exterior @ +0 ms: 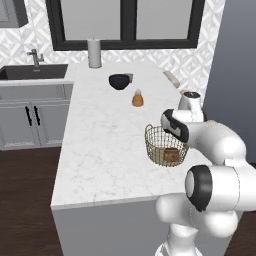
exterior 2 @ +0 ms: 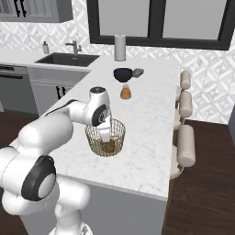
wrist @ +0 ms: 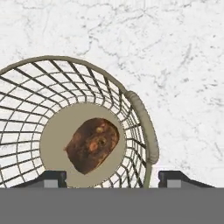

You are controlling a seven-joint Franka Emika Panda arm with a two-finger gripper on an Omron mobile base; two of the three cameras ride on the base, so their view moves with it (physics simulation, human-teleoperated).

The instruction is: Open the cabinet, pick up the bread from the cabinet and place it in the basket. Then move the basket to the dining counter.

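While the bread lay on the basket base, the fingers stood wide, straddling its three-o'clock rim on the bench.

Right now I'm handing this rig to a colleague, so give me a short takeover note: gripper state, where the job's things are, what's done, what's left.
Gripper: open, straddling the rim of the basket, holding nothing.
Bread: lying on the basket's solid base, apart from the fingers.
Basket: standing upright on the white marble dining counter, near the robot's edge, in front of the orange bottle and dark bowl.
Done: bread is in the basket, basket is on the counter, grip is released.
Left: apparently just lifting the arm clear without tipping the basket.
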